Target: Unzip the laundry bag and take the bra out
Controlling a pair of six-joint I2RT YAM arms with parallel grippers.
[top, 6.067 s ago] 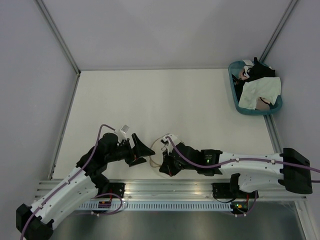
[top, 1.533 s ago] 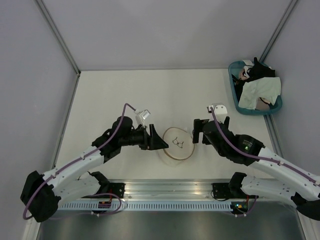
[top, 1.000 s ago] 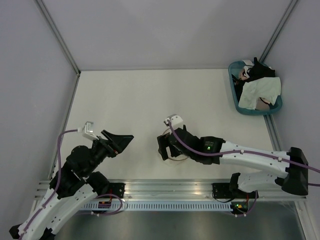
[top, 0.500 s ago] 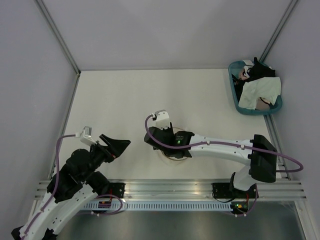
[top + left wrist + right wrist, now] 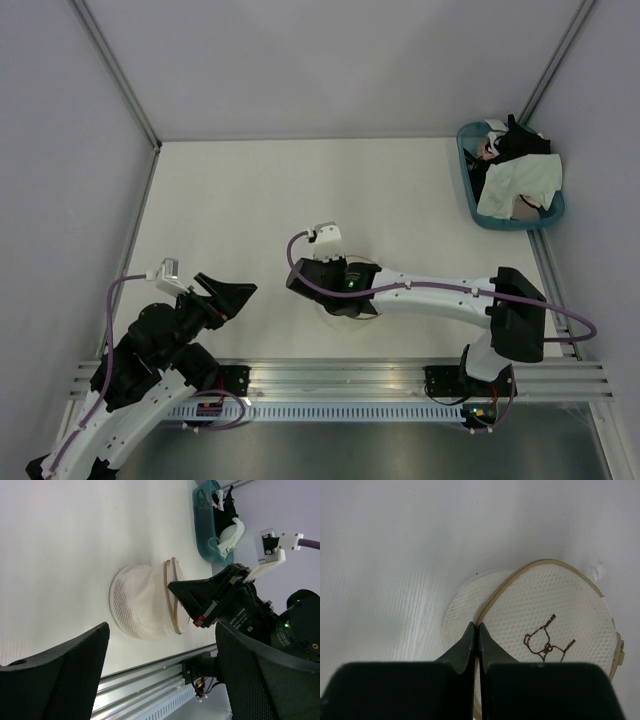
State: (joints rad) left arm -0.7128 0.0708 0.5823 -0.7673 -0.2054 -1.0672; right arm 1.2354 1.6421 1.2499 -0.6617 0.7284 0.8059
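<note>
Cream laundry bag [image 5: 570, 610], half-hidden overhead — right tool [image 5: 476, 626] closed at rim, left tool [image 5: 161, 630] agape.

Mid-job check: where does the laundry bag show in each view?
Top external: laundry bag low centre, mostly hidden under the right arm.
Left wrist: bag mid-frame, mesh dome left of its tan rim.
Right wrist: bag right of centre, lid drawing showing.
Shared landmark: the right tool, its tips shut at the rim in both wrist views.

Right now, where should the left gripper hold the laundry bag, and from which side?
Probably the soft mesh wall of the laundry bag under the tan rim, from its left: that side is bare, and the right gripper occupies the rim.
</note>
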